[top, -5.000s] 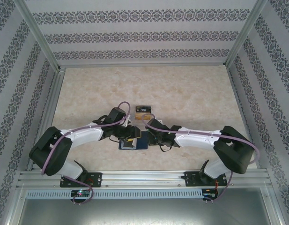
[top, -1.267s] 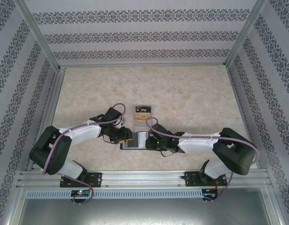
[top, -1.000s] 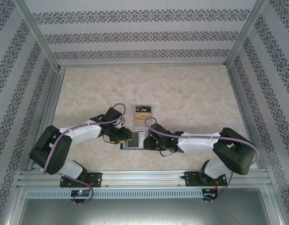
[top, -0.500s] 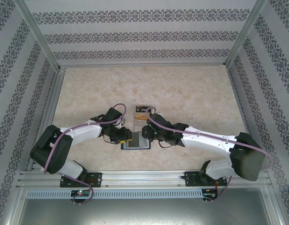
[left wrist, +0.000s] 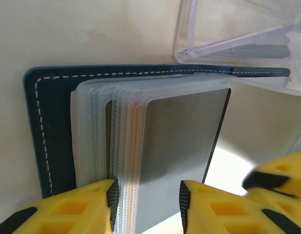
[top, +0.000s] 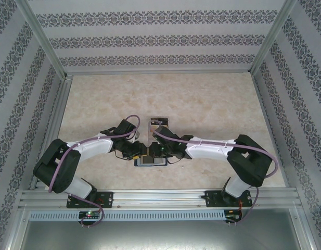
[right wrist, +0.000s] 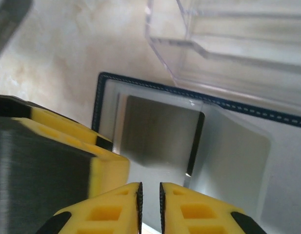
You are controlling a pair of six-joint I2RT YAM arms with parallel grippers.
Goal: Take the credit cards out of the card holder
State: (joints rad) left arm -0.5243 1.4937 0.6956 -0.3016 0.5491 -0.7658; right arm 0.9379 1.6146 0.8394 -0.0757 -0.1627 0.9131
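The card holder (left wrist: pixel 48 126) lies open on the table, navy with white stitching, its clear sleeves fanned out. A dark grey credit card (left wrist: pixel 179 141) sits in the top sleeve. My left gripper (left wrist: pixel 149 204) is open at the holder's near edge, its jaws standing over the sleeve edges and the card's near end. In the right wrist view the same card (right wrist: pixel 155 131) lies in the holder (right wrist: pixel 99 97). My right gripper (right wrist: pixel 150 204) hovers just in front of it, open by only a narrow slit, nothing seen between the pads. From above, both grippers meet over the holder (top: pixel 150 161).
A clear acrylic stand (top: pixel 159 122) holding a card stands just beyond the holder, close to both grippers (left wrist: pixel 228 29). Metal frame rails and patterned walls enclose the marbled table (top: pixel 212 104). The left gripper's fingers (right wrist: pixel 109 168) sit right beside my right gripper.
The right arm has swung left, bringing its gripper over the holder beside the left gripper, and its jaws are about as open as before. The left arm has moved lower and to the left, and the holder has stayed put.
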